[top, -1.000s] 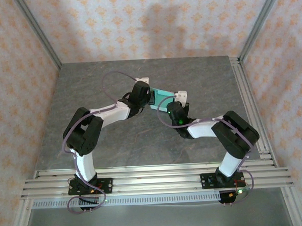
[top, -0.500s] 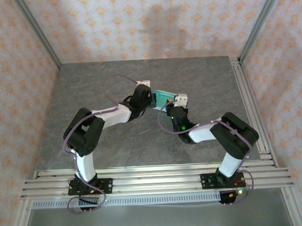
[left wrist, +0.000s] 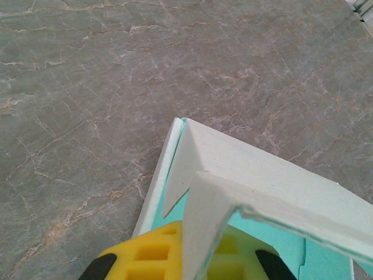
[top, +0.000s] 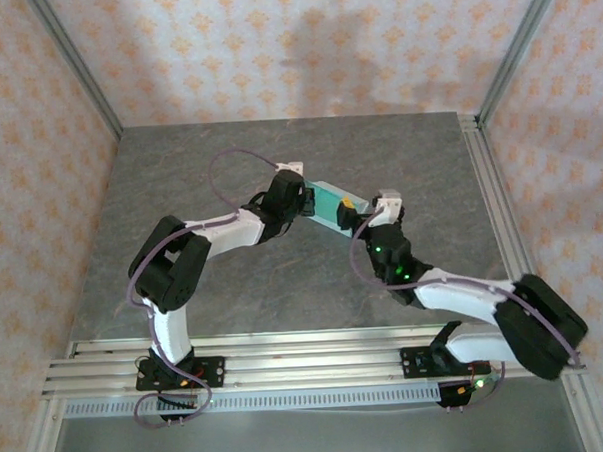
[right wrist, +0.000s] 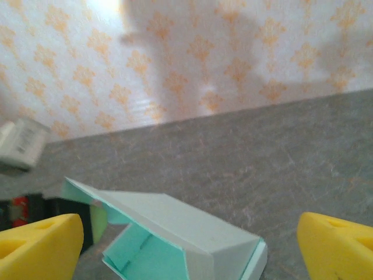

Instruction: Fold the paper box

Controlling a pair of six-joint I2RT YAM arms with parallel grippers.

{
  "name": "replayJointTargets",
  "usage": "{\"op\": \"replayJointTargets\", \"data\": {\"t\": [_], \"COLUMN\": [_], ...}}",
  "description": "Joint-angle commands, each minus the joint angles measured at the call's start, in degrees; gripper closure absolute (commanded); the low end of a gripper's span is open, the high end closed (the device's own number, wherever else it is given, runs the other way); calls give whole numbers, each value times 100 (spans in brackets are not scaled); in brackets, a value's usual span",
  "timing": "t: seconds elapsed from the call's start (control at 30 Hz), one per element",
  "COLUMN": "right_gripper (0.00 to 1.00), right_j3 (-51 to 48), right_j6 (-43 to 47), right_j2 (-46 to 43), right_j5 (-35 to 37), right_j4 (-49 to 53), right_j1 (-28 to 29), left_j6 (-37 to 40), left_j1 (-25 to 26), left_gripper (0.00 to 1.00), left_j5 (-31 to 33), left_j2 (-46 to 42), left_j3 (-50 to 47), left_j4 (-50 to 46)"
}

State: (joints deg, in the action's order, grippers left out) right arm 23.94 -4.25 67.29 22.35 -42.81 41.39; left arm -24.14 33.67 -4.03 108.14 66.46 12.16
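Observation:
The paper box (top: pixel 327 202) is pale mint-green card, partly folded, held just above the grey table (top: pixel 209 160) at its middle. My left gripper (top: pixel 298 198) is shut on the box's left end. In the left wrist view a white flap (left wrist: pixel 201 233) stands between the yellow fingers (left wrist: pixel 145 256), with the box's panel (left wrist: pixel 274 181) running off to the right. My right gripper (top: pixel 355 212) is at the box's right end, open. In the right wrist view its yellow fingers (right wrist: pixel 38 248) stand wide apart, and the box (right wrist: pixel 180 224) lies between and ahead of them, untouched.
Patterned walls (top: pixel 274 47) enclose the table on three sides, with aluminium posts at the back corners. An aluminium rail (top: pixel 496 207) runs along the right edge and more rails (top: pixel 307 351) along the front. Bare table surrounds both grippers.
The right arm has swung its elbow out to the right and risen higher, pulling its gripper back from the box. The box and left gripper have barely moved.

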Motion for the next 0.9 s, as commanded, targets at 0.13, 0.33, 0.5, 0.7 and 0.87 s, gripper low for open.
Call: {"op": "replayJointTargets", "data": {"t": [0.13,0.33,0.5,0.7,0.87], "right_gripper": [5,6,6,6,7], "right_j3": [889,2312,3037,3489,3546], "right_j6": [-197,-886,-1249,-1413,-1479], "right_j2": [-1077,-86,743,1545,1971], "right_j5": [-144,-814,-1367,-1670,-1742], "right_j4": [2762,4450,4978,5329,5260], "right_j1": [-131,-704,-1114,-1324,-1391], "left_j6": [64,21,-25,1,-11], "left_j1": [78,87,87,87,130], "left_gripper": [100,99,75,52,37], "left_j5": [-6,-151,-162,-10,83], "left_j2": [55,23,-139,-510,-1143], "left_j3": [102,-73,-297,-563,-1238], "left_j4": [-59,49,130,76,305]}}
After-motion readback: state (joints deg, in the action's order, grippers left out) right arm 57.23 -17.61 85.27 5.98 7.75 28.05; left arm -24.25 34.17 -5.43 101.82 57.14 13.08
